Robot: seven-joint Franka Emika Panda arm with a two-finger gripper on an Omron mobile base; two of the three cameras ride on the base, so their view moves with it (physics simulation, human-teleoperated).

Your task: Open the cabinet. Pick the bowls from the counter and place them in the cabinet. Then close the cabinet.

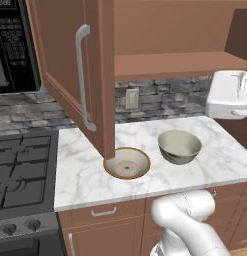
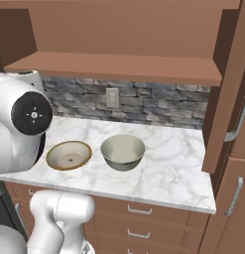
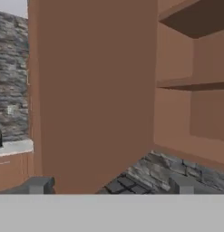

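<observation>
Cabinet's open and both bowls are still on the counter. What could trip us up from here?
1. The open left cabinet door hangs to the left of the cream bowl; lifting that bowl up and to the left could strike the door's lower edge.
2. The grey-green bowl sits close beside the cream one, so a reach for either may nudge the other.
3. The gripper, open, faces the door's inside at close range; swinging toward the counter might clip it.
</observation>
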